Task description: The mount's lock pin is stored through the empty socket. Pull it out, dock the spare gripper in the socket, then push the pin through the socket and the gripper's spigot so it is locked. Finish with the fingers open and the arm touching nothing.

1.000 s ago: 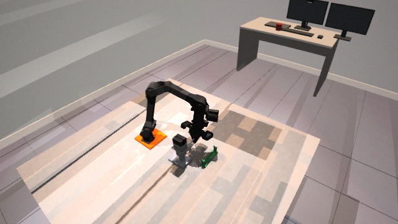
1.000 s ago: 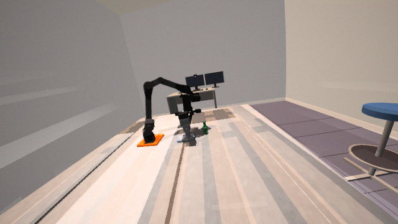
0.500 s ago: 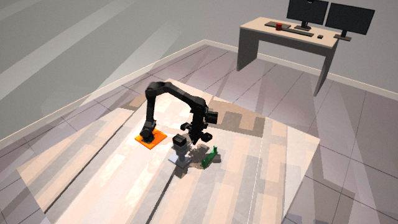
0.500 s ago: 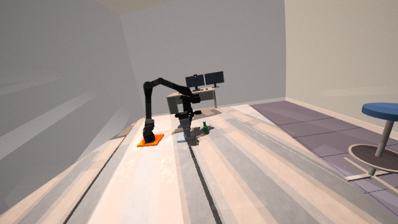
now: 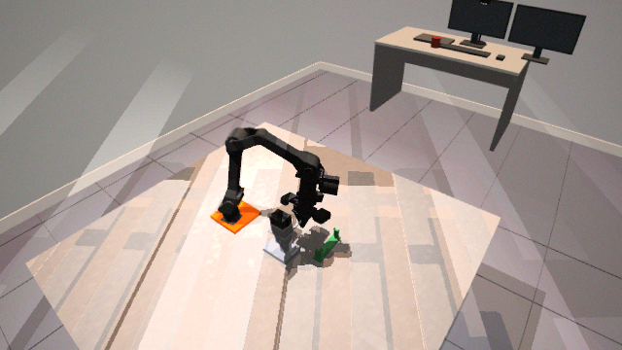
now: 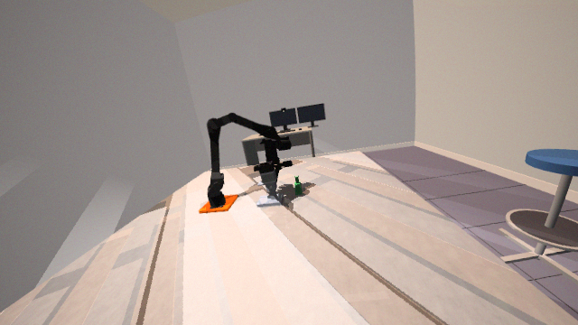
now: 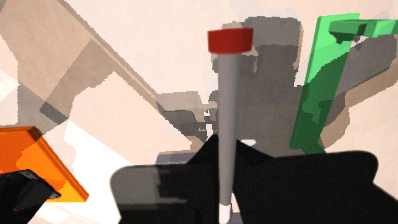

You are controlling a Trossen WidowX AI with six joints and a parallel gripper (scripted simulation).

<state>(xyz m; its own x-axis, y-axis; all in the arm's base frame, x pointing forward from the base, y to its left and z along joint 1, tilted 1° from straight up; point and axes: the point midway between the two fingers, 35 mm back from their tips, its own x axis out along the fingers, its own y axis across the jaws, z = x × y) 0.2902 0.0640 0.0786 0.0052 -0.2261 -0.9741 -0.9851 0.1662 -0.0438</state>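
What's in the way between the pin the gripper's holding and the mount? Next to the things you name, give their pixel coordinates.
Nothing visible stands between the pin (image 7: 227,100) in the gripper (image 5: 302,224) (image 6: 273,194) (image 7: 219,139) and the mount (image 5: 273,252) (image 6: 268,202) (image 7: 172,159). The green stand (image 5: 326,247) (image 6: 298,186) (image 7: 312,80) is off to one side. The fingers partly hide the mount from the wrist camera, so I can't confirm the last stretch.

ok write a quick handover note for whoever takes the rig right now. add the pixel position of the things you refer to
Gripper (image 5: 302,225) (image 7: 219,139): shut on the red-headed lock pin (image 7: 227,105), beside the mount.
Mount (image 5: 272,252) (image 6: 267,201): pale base on the table, dark block standing at its top, apparently the spare gripper (image 5: 281,220); full seating can't be told.
Green stand (image 5: 327,247) (image 6: 298,186) (image 7: 320,75): right of the mount in the top view.
Done: pin out, spare gripper apparently at the socket.
Left: push the pin through socket and spigot, open the fingers, back the arm clear.
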